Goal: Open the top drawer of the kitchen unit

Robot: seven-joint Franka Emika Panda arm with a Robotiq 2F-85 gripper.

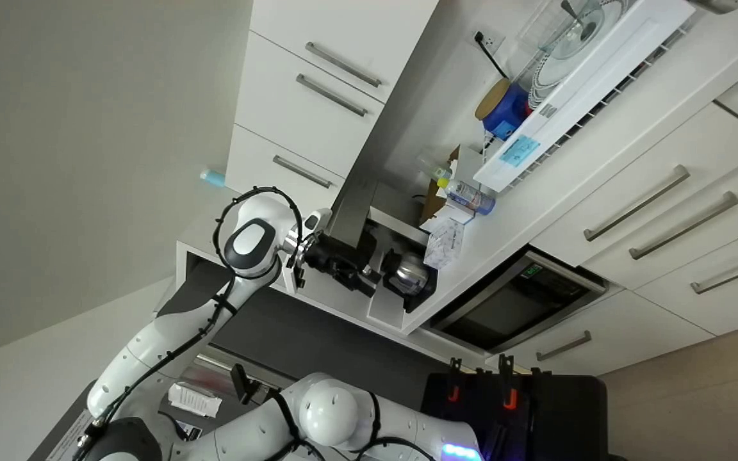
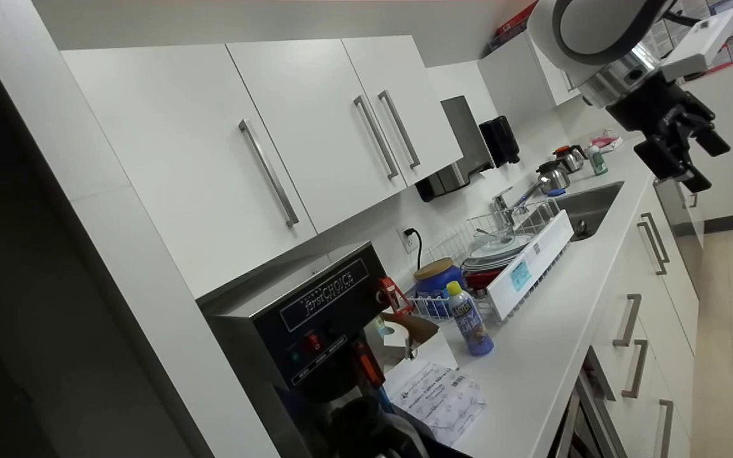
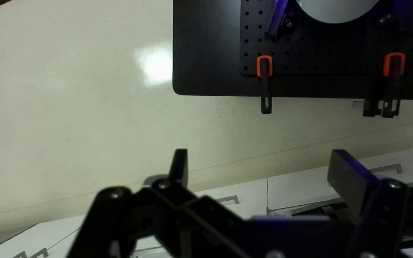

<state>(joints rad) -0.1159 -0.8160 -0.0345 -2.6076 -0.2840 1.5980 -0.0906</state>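
Observation:
The kitchen unit (image 1: 654, 317) is a white block with bar-handled fronts and a built-in oven. It also shows in an exterior view (image 2: 675, 331) and the wrist view (image 3: 292, 182). The top drawer (image 1: 622, 186) is the white front just below the counter edge; its handle shows in an exterior view (image 2: 628, 320). No wooden inside shows; I cannot tell whether its front stands slightly out. In the wrist view my gripper covers that area. My gripper (image 2: 704, 162) is open and empty, high up and apart from the drawer. It also shows in an exterior view (image 1: 369, 278) and the wrist view (image 3: 260, 157).
The counter (image 2: 532, 375) bears a dish rack (image 2: 525, 273), a spray bottle (image 2: 470, 321), a paper packet (image 2: 439, 397) and a coffee machine (image 2: 315, 318). The oven (image 1: 523, 301) sits beside the drawers. My black base stand (image 3: 206, 57) with orange clamps faces the unit across the floor (image 3: 84, 125).

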